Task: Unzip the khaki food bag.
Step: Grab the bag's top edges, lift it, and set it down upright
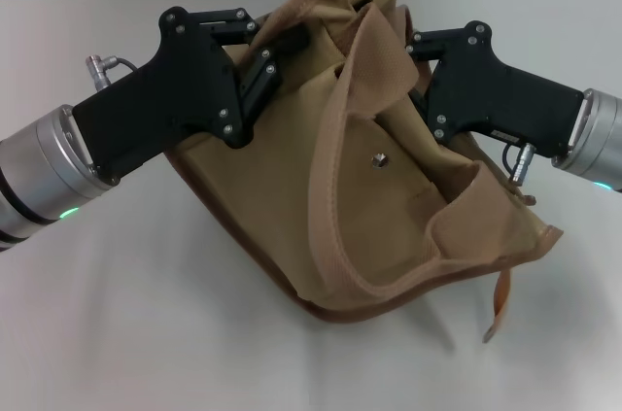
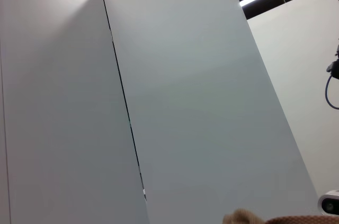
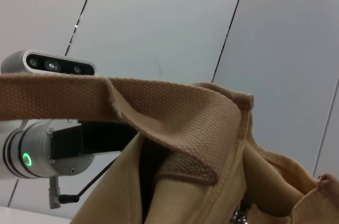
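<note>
The khaki food bag (image 1: pixel 389 207) stands tilted on the white table (image 1: pixel 146 333), its top bunched up and its front pocket with the metal snap (image 1: pixel 379 159) facing me. One wide webbing handle (image 1: pixel 335 178) loops down over the front. My left gripper (image 1: pixel 277 47) is at the bag's top left, shut on the bunched fabric. My right gripper (image 1: pixel 413 66) is pressed against the top right, its tip behind the handle. The right wrist view shows the handle (image 3: pixel 106 97), the bag's top (image 3: pixel 185 181) and a bit of silver zipper (image 3: pixel 239 216). A sliver of bag fabric (image 2: pixel 296 220) shows in the left wrist view.
A loose tan strap end (image 1: pixel 499 309) hangs off the bag's right corner near the table's front. Grey wall panels (image 2: pixel 185 102) stand behind the table. My left arm (image 3: pixel 47 150) shows beyond the bag in the right wrist view.
</note>
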{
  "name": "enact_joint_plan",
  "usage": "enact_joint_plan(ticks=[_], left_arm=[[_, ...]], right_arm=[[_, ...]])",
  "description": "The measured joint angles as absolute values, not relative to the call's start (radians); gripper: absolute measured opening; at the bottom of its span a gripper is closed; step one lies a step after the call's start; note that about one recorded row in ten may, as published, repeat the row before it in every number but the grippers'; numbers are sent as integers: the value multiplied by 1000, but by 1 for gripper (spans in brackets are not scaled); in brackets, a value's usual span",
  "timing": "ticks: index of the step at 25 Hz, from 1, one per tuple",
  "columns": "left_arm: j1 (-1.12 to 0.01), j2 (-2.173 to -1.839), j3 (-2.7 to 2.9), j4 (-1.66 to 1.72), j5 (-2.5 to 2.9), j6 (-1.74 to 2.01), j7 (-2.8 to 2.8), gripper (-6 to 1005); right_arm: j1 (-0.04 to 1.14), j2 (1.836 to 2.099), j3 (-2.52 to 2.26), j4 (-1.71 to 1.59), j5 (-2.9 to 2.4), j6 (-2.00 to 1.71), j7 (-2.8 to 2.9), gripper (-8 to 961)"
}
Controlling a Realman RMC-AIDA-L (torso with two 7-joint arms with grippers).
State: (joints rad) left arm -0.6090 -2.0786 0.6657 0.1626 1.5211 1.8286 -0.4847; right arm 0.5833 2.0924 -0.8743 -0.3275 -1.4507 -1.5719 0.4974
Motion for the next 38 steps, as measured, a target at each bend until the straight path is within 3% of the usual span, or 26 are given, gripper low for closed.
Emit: enact_joint_plan(ticks=[8,17,33,38], left_arm=[[-609,-2079,666,163,1521,1829,-482,60],[-610,-2080,658,161,1518,1829,-478,60],[-619,-2080,655,166,1478,1813,-482,59],[-622,-2080,656,167,1477,1810,-483,59]], right_arm=[[586,2092,-876,-327,-1453,-1561,494,23],[551,2088,-917,-352,-1459,-1571,519,5],[93,2081,-896,-669,-1570,-1790,705,30],[66,2081,-792,-643,-1631,-1810,726,38]])
